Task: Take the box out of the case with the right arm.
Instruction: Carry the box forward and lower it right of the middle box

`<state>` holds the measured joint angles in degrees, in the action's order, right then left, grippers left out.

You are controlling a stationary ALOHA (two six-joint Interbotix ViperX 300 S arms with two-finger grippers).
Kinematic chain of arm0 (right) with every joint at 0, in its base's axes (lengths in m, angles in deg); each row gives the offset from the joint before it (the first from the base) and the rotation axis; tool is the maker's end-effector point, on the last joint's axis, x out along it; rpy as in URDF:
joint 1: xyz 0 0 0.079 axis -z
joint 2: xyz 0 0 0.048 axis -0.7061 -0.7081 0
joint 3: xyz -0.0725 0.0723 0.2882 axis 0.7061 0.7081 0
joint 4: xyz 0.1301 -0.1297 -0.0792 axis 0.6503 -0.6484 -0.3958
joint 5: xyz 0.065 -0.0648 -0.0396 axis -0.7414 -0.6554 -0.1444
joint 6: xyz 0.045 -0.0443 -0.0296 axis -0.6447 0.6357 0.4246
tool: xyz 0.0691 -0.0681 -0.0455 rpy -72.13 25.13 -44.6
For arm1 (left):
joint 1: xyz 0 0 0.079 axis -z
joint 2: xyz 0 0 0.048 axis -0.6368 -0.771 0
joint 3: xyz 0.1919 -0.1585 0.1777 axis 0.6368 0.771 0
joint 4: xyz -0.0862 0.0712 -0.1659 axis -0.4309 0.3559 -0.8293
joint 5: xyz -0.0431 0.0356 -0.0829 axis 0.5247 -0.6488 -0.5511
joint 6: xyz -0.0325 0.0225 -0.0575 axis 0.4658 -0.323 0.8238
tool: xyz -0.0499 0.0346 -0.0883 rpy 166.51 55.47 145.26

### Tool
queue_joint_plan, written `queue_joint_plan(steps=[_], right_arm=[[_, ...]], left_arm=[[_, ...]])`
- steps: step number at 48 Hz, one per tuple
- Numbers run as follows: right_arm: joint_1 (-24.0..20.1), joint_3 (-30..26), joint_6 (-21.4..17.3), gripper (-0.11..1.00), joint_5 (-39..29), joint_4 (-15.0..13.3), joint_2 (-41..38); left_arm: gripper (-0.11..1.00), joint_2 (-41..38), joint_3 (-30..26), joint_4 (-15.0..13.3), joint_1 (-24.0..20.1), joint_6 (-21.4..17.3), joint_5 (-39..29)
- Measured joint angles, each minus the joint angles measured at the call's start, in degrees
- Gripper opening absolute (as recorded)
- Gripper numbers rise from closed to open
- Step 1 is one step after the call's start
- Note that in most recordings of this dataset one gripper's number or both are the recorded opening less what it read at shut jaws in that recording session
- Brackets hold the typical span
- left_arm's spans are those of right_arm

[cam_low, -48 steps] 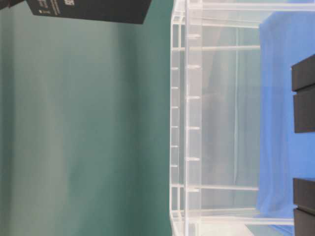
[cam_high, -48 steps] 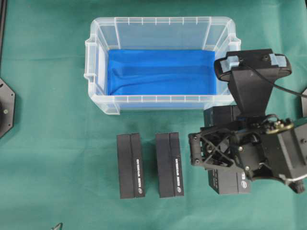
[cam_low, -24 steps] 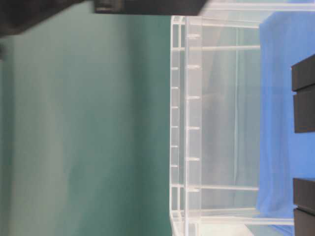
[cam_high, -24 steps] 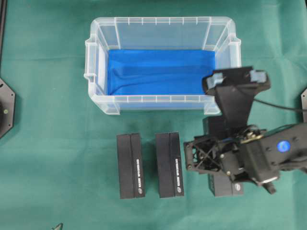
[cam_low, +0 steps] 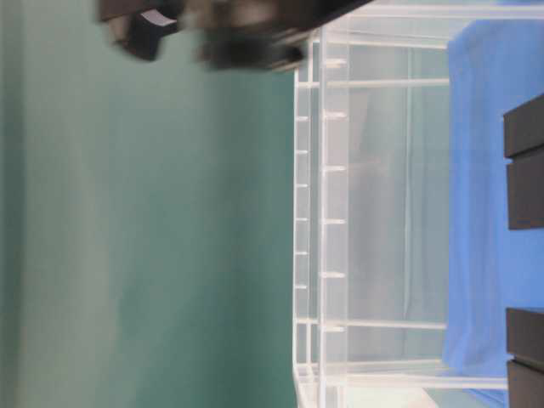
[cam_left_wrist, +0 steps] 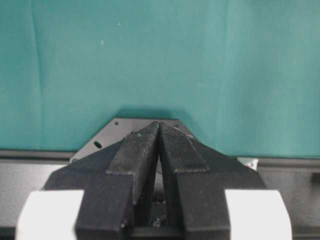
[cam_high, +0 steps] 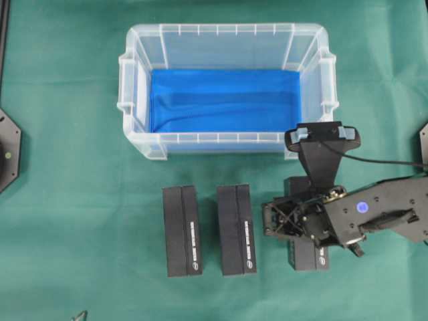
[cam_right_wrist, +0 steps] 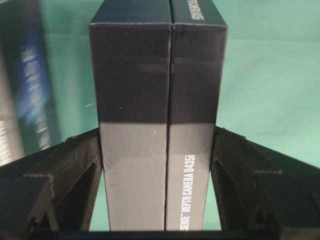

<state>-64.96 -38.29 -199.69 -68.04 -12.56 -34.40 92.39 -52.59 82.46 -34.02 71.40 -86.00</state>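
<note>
The clear case (cam_high: pixel 227 28) with its blue lining (cam_high: pixel 224 100) stands at the back of the green cloth, and nothing lies in it. Outside it, to the front right, my right gripper (cam_high: pixel 304 224) is shut on a black box (cam_high: pixel 309 257). In the right wrist view both fingers (cam_right_wrist: pixel 82 170) press the long sides of the box (cam_right_wrist: pixel 157 100), which carries white lettering. The box hangs low over the cloth; I cannot tell whether it touches. In the left wrist view my left gripper (cam_left_wrist: pixel 159 125) is shut on nothing, over a black plate (cam_left_wrist: pixel 107 135).
Two more black boxes (cam_high: pixel 182 231) (cam_high: pixel 237 229) lie side by side in front of the case, left of the held one. The table-level view shows the case wall (cam_low: pixel 331 212) and the blurred right arm (cam_low: pixel 229 25) at the top. Black mounts (cam_high: pixel 8 150) sit at the table's edges.
The right arm has come down toward the cloth with the box still in its gripper, drifting slightly left. The left gripper and the two lying boxes have not moved.
</note>
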Motion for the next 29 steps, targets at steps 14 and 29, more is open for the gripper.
queue_joint_plan(steps=[14,29], right_arm=[[0.0,4.66,-0.35,0.64,10.2,0.09,0.0],[0.09,4.75,-0.62,0.64,10.37,0.79,0.0]], left_arm=[[0.0,0.0,0.09,-0.09,0.0,0.0,0.09],[0.0,0.0,0.09,0.0,0.0,-0.09,0.09]])
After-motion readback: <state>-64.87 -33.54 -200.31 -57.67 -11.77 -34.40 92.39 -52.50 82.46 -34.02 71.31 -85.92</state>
